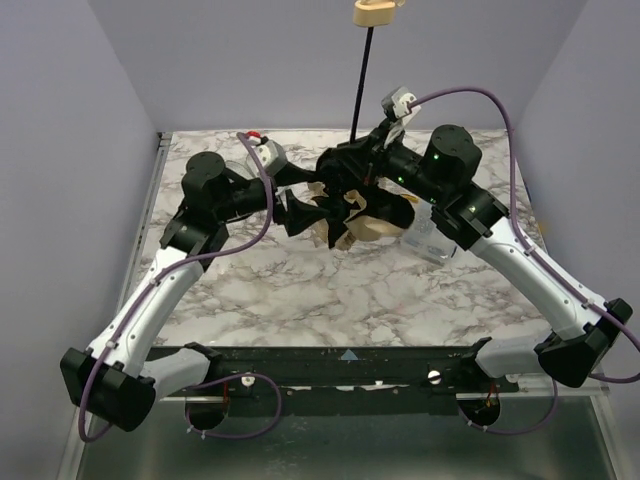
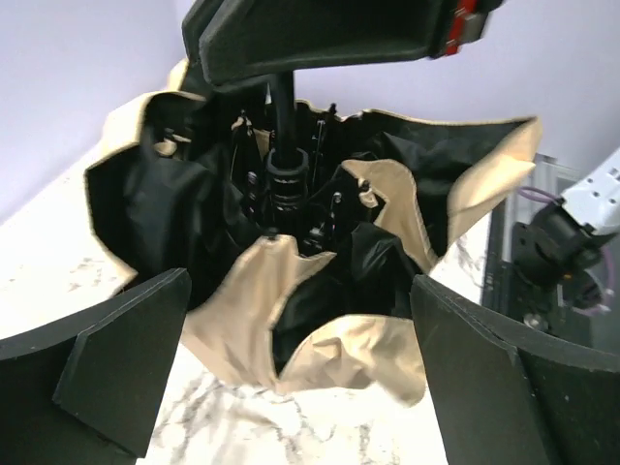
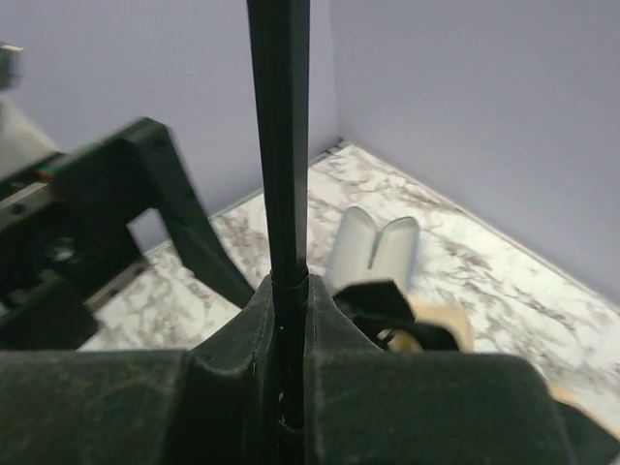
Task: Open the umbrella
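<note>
Umbrella, logged half-unfurled over marble table with shaft raised and handle uppermost, clamped at shaft by right gripper, flanked at canopy by wide-spread left gripper.

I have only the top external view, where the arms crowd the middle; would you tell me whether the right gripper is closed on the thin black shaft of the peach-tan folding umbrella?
Observer: Yes. The right wrist view shows the right gripper shut around the thin black umbrella shaft, which rises between its fingers.
Operator: Thank you. And the other arm?
Observer: In the left wrist view the left gripper stands wide open, gripping nothing; the peach-tan canopy sags before it.
Operator: Is it near open?
Observer: No; the thin black ribs sit bunched by the shaft.
</note>
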Robot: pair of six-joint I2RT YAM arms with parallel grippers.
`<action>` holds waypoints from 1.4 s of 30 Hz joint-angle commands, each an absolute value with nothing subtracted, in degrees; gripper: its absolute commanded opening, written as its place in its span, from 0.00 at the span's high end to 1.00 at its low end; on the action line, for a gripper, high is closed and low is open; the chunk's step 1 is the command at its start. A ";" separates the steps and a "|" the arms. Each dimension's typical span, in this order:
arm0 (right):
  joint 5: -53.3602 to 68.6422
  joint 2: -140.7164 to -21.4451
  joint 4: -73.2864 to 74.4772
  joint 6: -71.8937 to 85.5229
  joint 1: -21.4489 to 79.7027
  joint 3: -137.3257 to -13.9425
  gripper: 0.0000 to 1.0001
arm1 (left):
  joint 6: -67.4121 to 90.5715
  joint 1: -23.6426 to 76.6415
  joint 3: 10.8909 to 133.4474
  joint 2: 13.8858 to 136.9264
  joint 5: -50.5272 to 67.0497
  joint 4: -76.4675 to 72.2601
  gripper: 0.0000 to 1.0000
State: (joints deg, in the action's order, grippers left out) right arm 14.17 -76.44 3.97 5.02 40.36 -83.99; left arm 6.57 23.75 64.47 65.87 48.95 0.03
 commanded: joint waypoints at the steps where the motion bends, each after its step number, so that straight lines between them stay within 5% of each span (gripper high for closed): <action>1: 5.42 -76.49 -3.61 0.62 39.99 -82.28 1.00 | 2.43 21.81 63.91 60.43 41.72 4.12 0.01; 17: 12.49 -76.27 -11.25 -9.18 39.97 -77.86 1.00 | 0.88 15.82 64.17 57.13 49.04 4.33 0.04; 31: 17.67 -77.14 -12.06 -3.72 40.12 -78.05 1.00 | -18.37 22.86 74.83 66.18 47.64 11.32 0.72; 42: 14.29 -78.34 -13.65 3.88 40.17 -78.31 1.00 | -34.57 31.81 69.57 68.78 47.86 14.85 0.82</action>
State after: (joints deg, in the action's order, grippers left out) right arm 15.68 -78.15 -8.51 0.89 40.03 -77.69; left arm -24.71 29.23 70.96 67.44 47.27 11.05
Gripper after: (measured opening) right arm 0.093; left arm 0.184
